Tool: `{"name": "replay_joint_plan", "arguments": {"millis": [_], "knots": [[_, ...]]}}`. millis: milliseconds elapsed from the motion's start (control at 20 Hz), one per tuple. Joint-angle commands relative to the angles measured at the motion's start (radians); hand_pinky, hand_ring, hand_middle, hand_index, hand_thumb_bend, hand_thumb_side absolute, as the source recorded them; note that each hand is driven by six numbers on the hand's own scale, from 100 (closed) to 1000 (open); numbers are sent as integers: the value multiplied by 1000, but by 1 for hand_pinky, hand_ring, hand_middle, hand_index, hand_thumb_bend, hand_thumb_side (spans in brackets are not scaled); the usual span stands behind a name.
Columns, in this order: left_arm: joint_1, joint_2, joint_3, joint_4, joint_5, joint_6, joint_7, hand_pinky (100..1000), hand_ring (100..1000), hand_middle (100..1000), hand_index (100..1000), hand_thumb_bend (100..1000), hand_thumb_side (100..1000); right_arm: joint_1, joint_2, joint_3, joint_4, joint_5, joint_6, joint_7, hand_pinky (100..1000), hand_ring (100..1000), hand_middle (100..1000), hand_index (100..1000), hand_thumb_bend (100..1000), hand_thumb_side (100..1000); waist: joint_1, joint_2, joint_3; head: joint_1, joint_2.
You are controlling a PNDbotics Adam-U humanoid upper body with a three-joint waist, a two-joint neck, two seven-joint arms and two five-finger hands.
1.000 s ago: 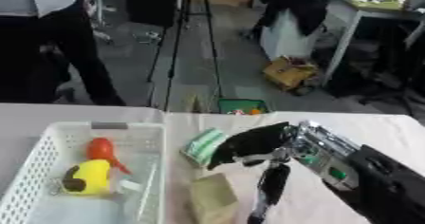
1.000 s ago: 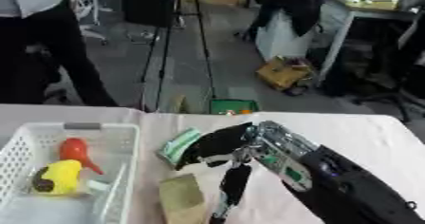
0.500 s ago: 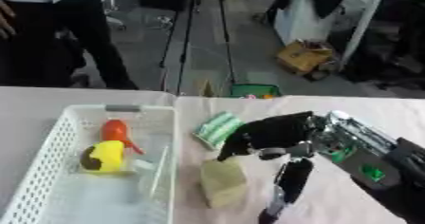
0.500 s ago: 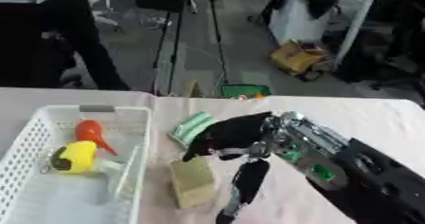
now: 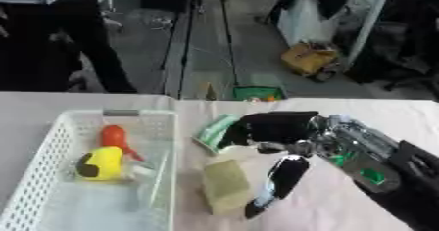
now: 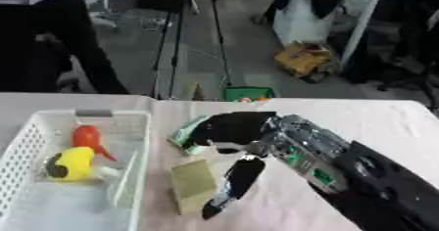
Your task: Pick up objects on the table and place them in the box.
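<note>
A white basket (image 5: 39, 162) stands on the table's left side. It holds an orange-red object (image 5: 114, 136) and a yellow object with a dark spot (image 5: 102, 162). Just right of the basket lies a green and white packet (image 5: 213, 130). A tan block (image 5: 225, 192) stands in front of that packet. My right hand (image 5: 273, 126) comes in from the right. Its dark fingers (image 6: 216, 126) reach onto the packet's right side, and the thumb (image 5: 276, 182) points down beside the block, apart from the fingers. Nothing is lifted. My left hand shows in neither view.
The table's far edge runs just behind the basket and packet. Beyond it on the floor are a tripod (image 5: 190, 34), a small green box (image 5: 258, 93) and a tan carton (image 5: 308, 58). My forearm (image 5: 377, 166) covers the table's right front.
The whole picture has shifted, so the camera has moved. My right hand has risen a little by the green packet, thumb hanging by the tan block. The basket's contents lie as before.
</note>
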Motion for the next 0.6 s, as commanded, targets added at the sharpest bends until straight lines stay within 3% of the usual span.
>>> {"name": "replay_joint_plan", "arguments": {"millis": [50,600], "knots": [[-12,5,1,-15,1,2,-3,950,935,1000,930,100,1000,-24,-6,-14,14,22,5,-16,994,989,906,981,845,788,6,-19,1,-12,-15],[-18,-5,-3,-15,5,4,-10,951,935,1000,928,100,1000,-25,36,-18,109,74,-17,-29,992,987,904,977,845,773,7,-8,14,-46,-30]]}}
